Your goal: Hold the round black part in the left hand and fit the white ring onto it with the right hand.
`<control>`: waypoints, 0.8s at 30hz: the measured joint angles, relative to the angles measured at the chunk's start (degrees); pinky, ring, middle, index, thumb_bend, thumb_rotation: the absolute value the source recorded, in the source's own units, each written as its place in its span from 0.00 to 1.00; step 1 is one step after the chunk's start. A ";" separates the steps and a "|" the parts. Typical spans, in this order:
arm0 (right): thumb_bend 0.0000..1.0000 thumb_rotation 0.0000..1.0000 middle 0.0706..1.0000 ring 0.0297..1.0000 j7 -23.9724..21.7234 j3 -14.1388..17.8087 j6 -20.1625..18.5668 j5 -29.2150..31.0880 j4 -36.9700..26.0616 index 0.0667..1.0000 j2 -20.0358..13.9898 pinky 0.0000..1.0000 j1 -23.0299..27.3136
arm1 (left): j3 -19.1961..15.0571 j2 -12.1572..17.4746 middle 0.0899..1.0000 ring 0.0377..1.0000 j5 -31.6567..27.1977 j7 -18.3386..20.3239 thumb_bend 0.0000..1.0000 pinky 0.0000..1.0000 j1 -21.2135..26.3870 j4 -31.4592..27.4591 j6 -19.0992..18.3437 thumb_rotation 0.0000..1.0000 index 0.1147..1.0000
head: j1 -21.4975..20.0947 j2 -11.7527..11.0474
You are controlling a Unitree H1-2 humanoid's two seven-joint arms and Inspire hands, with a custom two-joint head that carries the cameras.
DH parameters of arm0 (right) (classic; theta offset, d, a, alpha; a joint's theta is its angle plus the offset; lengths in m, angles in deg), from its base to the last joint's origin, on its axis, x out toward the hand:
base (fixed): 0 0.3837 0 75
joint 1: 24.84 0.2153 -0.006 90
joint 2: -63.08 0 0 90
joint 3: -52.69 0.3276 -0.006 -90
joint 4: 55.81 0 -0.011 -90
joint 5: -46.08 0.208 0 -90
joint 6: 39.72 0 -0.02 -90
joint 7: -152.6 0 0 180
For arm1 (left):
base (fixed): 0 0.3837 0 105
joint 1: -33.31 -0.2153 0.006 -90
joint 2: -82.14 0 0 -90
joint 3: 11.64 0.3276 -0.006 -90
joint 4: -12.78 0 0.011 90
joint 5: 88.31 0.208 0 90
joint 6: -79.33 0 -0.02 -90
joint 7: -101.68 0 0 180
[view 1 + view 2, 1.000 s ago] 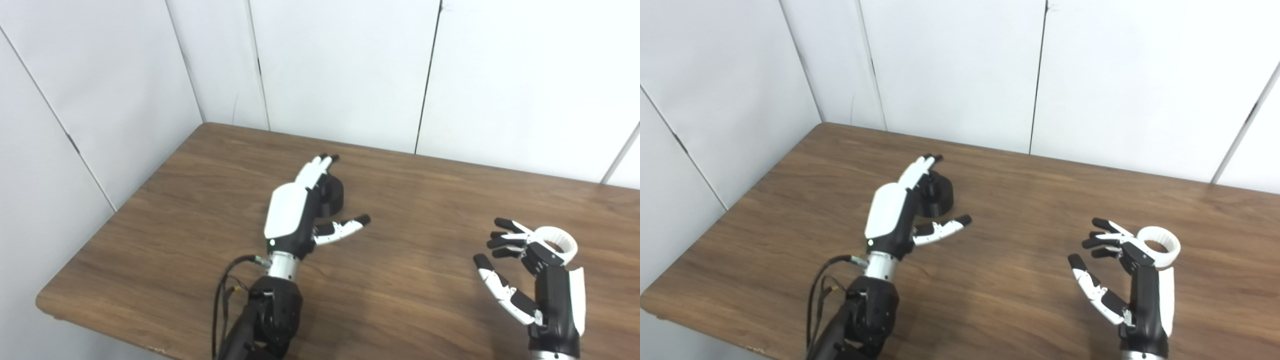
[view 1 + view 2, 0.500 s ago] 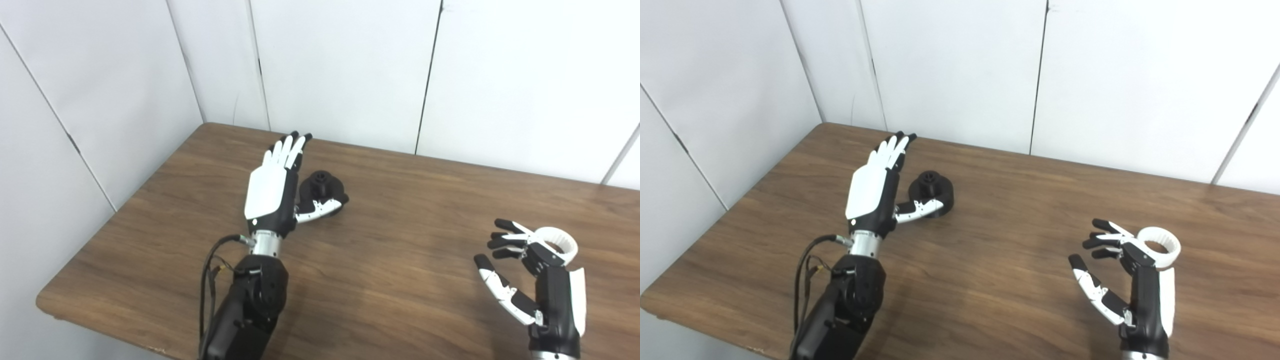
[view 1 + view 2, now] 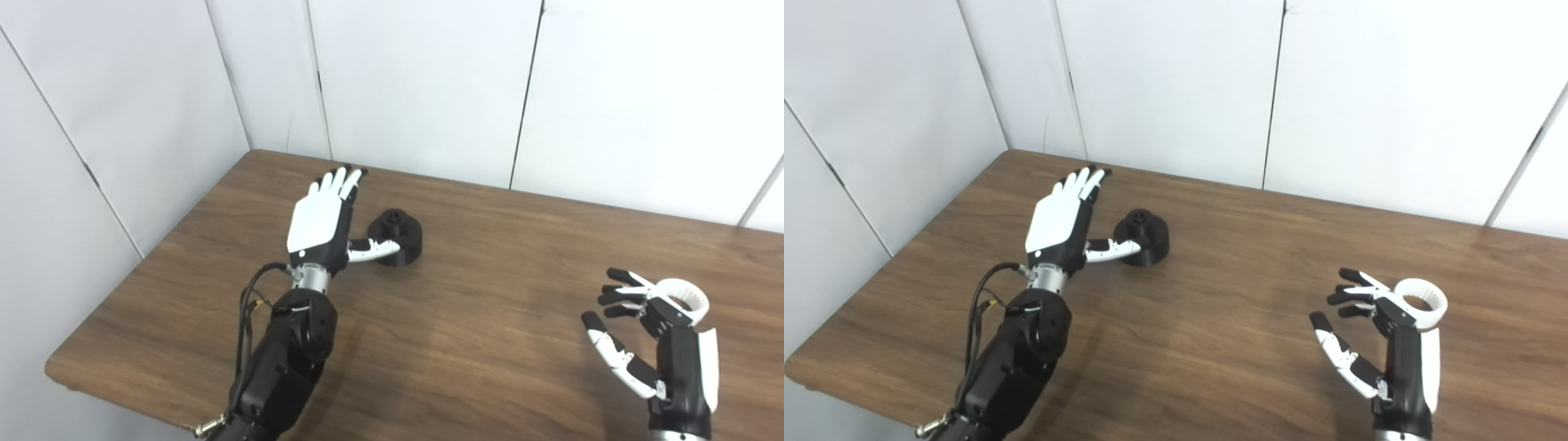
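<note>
Both robot hands were empty: the left (image 3: 321,223) had slid left off the black part (image 3: 397,237), still ungrasped; the right (image 3: 649,334) waited beside the ring (image 3: 686,299).

Both views come from head-mounted cameras set side by side, looking down and forward across the wooden table (image 3: 490,343) toward the white panel wall (image 3: 416,79) at its far edge. The left eye view and the right eye view cover nearly the same field, offset sideways: the right eye view shows scene content shifted toward the picture's left. Each frames the table's far-left corner, its near-left edge, and both arms entering from the bottom edge, at moderate working range.
</note>
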 measured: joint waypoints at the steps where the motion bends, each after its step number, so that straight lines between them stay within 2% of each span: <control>1: 0.50 0.16 0.71 0.65 0.00 0.00 -0.01 0.00 -0.01 0.46 0.00 0.51 0.00 | 0.57 0.41 1.00 1.00 0.23 0.67 1.00 1.00 0.00 0.23 -0.44 0.68 0.88 | 0.00 0.00; 15: 0.50 0.16 0.72 0.65 0.02 0.07 -0.15 -0.26 -0.04 0.46 0.08 0.51 0.00 | 4.40 3.10 1.00 1.00 0.71 8.91 1.00 1.00 1.95 3.33 -5.53 0.72 0.87 | -0.62 0.53; 24: 0.50 0.15 0.71 0.65 0.01 0.18 -0.53 -0.26 -0.32 0.46 0.09 0.51 -0.12 | 5.36 3.19 1.00 1.00 0.68 9.23 1.00 1.00 2.70 6.67 -6.09 0.71 0.88 | -0.61 0.88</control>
